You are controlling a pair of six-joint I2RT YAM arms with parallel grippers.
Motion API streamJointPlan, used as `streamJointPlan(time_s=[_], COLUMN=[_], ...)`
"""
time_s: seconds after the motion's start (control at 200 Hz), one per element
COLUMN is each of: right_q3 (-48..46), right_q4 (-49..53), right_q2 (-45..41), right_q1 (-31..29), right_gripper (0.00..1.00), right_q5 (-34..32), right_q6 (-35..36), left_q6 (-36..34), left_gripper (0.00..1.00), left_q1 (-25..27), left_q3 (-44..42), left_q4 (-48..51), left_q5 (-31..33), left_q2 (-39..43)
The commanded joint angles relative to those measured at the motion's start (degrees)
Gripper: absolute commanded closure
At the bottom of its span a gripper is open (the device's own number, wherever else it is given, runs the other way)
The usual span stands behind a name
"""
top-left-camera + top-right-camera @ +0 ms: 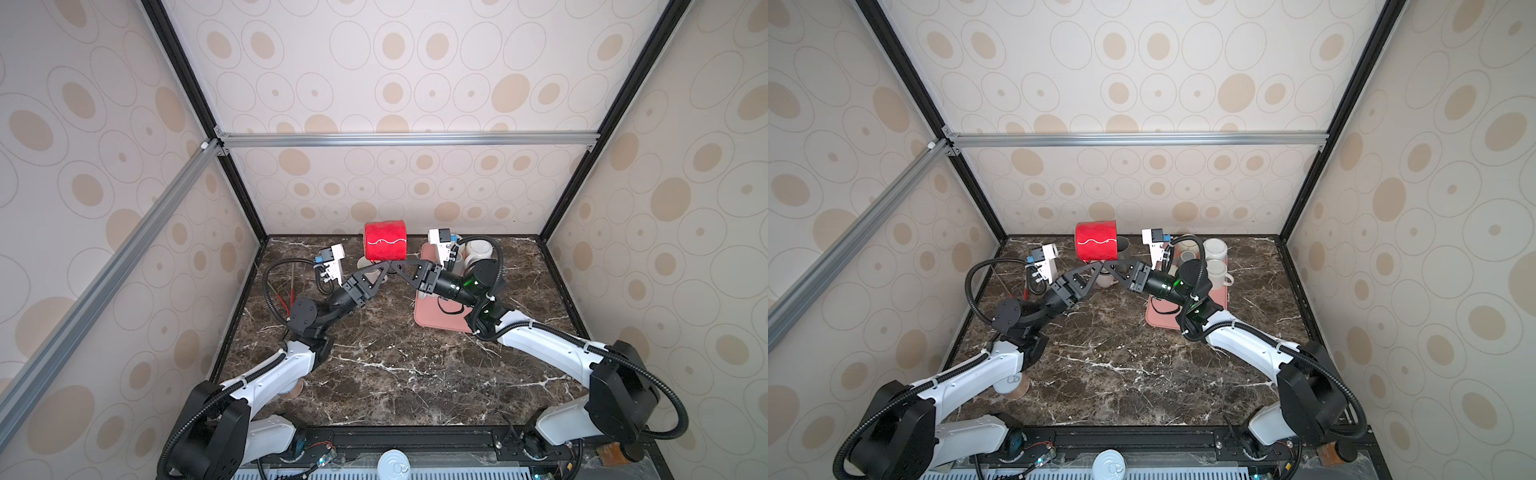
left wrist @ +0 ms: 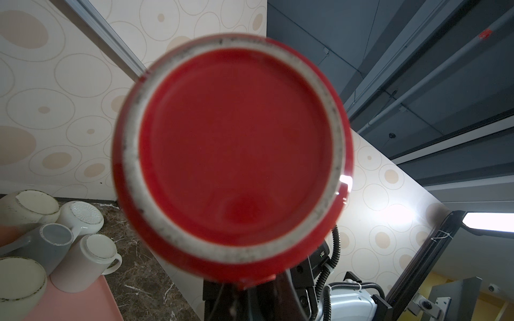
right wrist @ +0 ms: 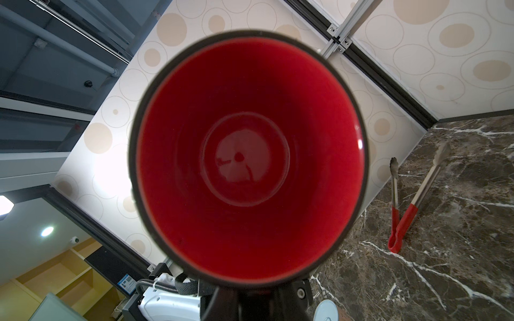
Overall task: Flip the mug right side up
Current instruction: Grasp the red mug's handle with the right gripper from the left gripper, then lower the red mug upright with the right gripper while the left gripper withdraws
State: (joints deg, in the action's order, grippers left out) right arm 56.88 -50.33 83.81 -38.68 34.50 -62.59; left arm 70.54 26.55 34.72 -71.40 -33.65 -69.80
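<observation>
Red mug is held on its side in the air above the rear of the marble table, mouth toward the right arm. Left gripper and right gripper both pinch its handle from below, fingers closed.

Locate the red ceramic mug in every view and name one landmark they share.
Top view: red ceramic mug on its side, aloft at back centre.
Top view: mug back centre, slightly further left.
Left wrist: its base fills the centre.
Right wrist: its open mouth fills the centre.
Shared landmark: dark marble tabletop.
</observation>
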Motion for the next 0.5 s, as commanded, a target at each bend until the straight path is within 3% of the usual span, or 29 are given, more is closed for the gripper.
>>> streamJointPlan(time_s=[0.0,0.165,0.495], right_q3=[0.65,0.77,3.08], right_q4=[-6.99,-12.39,-12.08], right_q2=[1.29,3.57,6.00], right_q1=[-0.25,-0.27,-0.25], right_gripper=[1.00,1.00,1.00], right_q5=[-1.99,-2.97,-4.94], right_q6=[-3.40,-5.60,-2.62], left_q6=[-1.57,-1.68,-3.95], left_gripper=[0.82,0.64,0.50], left_q1=[-0.57,-1.26,-4.05], left_q3=[0.88,0.74,-1.70], left_q4=[-4.72,-3.74,2.76], left_q5=[-2.95,-3.52,-3.83], left_q2=[1.95,2.04,4.77])
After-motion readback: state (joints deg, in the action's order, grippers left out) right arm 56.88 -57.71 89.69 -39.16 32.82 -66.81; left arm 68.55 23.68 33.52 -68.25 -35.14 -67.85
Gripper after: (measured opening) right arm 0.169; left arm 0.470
